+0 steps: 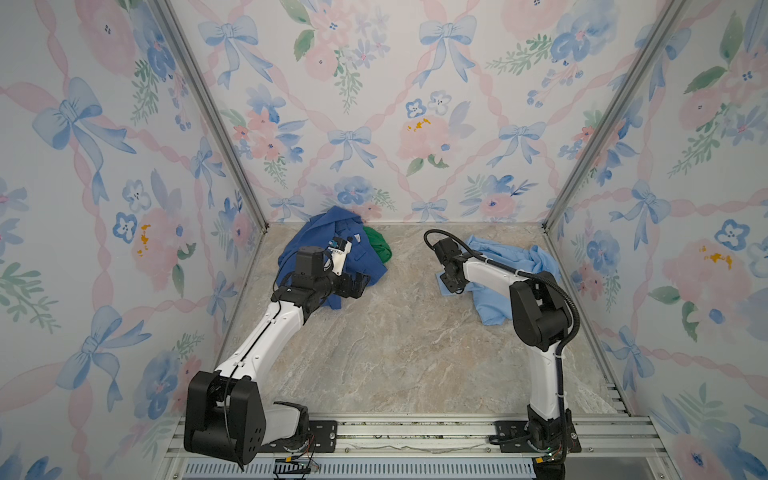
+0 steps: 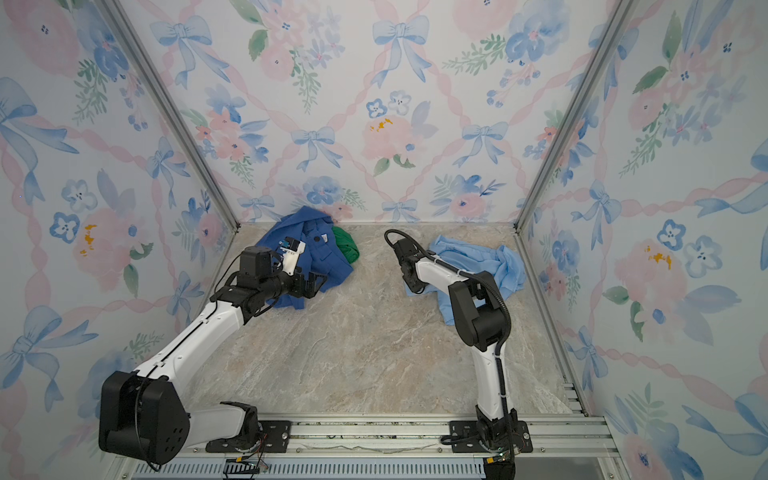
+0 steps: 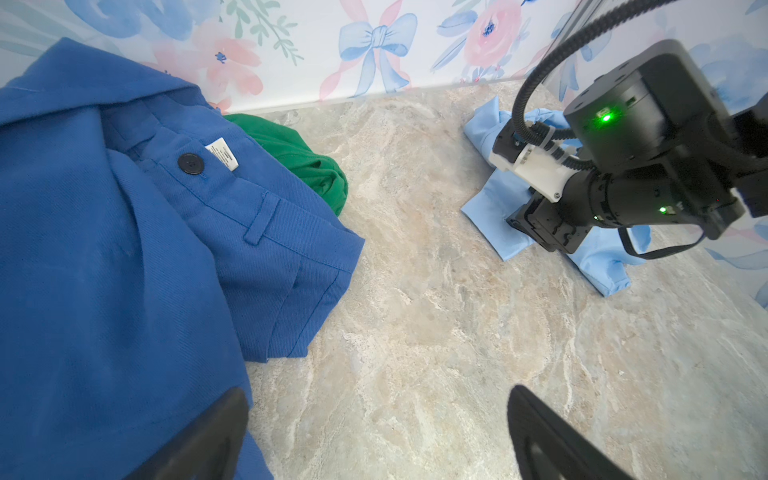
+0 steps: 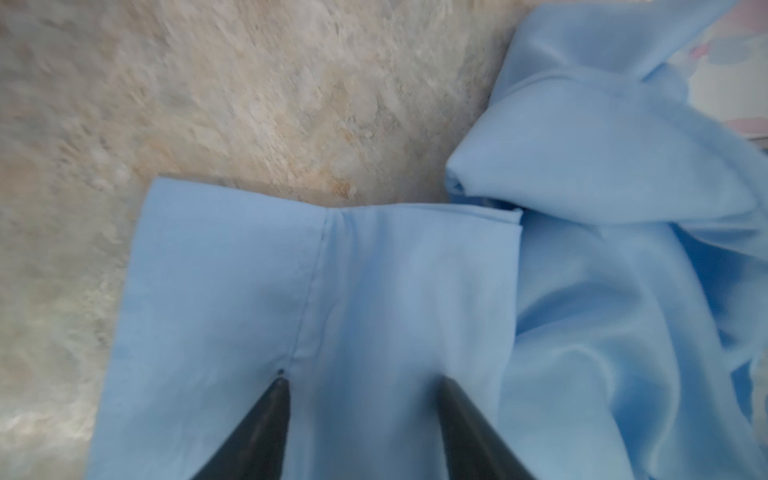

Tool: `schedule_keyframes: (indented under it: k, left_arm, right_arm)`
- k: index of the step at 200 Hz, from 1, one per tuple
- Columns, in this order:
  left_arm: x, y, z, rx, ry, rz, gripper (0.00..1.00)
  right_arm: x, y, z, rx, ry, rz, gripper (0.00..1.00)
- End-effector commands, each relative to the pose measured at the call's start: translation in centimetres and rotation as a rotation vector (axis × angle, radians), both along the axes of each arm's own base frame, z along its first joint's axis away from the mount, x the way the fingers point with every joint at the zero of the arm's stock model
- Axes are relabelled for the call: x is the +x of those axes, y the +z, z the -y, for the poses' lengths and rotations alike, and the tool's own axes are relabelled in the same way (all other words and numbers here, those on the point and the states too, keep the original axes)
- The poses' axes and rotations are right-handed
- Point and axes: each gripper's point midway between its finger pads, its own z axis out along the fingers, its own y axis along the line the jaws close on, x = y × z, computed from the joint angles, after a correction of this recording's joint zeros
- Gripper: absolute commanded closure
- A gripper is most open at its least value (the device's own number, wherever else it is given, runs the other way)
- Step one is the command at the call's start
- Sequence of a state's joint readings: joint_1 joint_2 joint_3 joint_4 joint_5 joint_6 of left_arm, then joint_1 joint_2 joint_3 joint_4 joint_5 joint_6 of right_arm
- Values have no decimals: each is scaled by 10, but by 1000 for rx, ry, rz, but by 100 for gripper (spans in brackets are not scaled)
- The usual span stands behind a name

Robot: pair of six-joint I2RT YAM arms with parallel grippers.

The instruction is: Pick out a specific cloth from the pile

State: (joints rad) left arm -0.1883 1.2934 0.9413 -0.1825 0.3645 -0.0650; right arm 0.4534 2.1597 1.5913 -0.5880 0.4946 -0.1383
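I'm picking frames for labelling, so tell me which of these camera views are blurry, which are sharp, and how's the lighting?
Right wrist view: motion-blurred, the table smeared, the light blue shirt soft. Left wrist view: sharp, the button and label on the dark blue garment crisp. Both top views: even light, faint shadows, no glare.

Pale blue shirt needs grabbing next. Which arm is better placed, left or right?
Right. The right gripper is over the pale blue shirt, jaws apart above its flat seamed edge. The left gripper hangs open at the royal-blue garment edge, with bare table between it and the shirt.
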Motion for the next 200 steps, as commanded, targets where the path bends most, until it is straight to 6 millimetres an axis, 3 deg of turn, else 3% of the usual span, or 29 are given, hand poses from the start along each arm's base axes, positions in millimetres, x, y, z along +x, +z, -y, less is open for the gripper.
schedule_keyframes:
  k: [1,5,22,55,83,115,135,152,179,200]
  left_arm:
    - [2,5,2,-19,-3,-4,2]
    - [2,5,2,-20,-3,-2,2]
    - [2,7,3,-21,-4,0,2]
    - [1,8,4,-29,-11,2,2]
    - [0,10,4,-30,-11,6,2]
    - [0,9,6,-34,-16,1,2]
    - [1,7,5,-32,-14,-3,2]
    - [0,7,6,-33,-14,-4,2]
    - [0,8,7,-30,-17,-2,2]
    - [-1,7,9,-26,-23,-2,2]
  right_arm:
    - [-8,-6,6,-10,-28,-38,95]
    - [-7,-3,6,1,-30,-29,100]
    - [2,21,0,67,-35,27,100]
    - [25,96,9,287,-93,162,100]
    - [39,144,51,574,-221,222,100]
    - [43,162,109,783,-360,255,100]
    - [43,162,146,975,-478,312,100]
    - [45,147,182,1119,-606,362,95]
    - [41,87,217,1213,-805,269,91]
    - [38,43,233,1265,-946,224,77]
